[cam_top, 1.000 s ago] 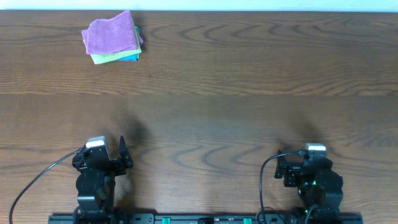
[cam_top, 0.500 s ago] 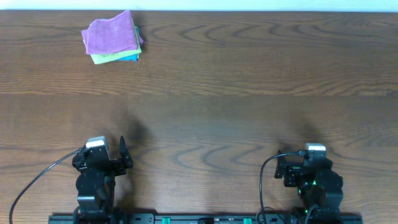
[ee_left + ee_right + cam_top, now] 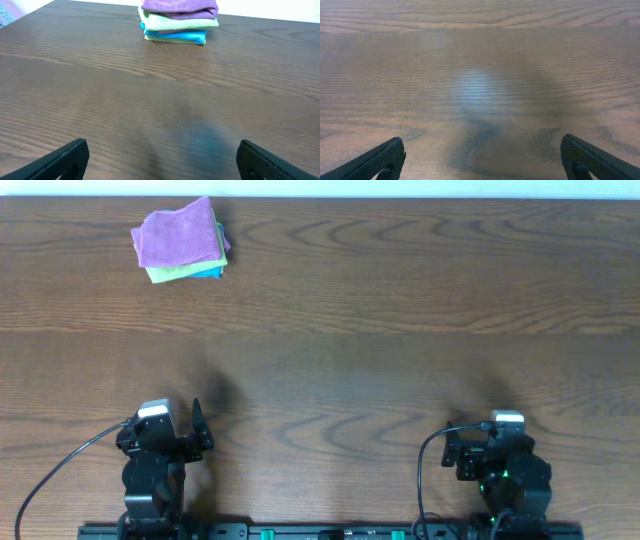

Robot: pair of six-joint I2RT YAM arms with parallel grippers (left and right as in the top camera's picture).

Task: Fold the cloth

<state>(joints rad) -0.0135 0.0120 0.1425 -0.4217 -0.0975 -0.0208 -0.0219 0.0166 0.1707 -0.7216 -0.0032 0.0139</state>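
Observation:
The purple cloth lies folded on top of a small stack at the far left of the table; it also shows at the top of the left wrist view. My left gripper is open and empty, raised at the near left, far from the stack. It sits at the near left in the overhead view. My right gripper is open and empty over bare wood at the near right, seen from above too.
Under the purple cloth lie a yellow-green folded cloth and a blue folded cloth. The brown wooden table spans the view. The arm bases and a black rail line the near edge.

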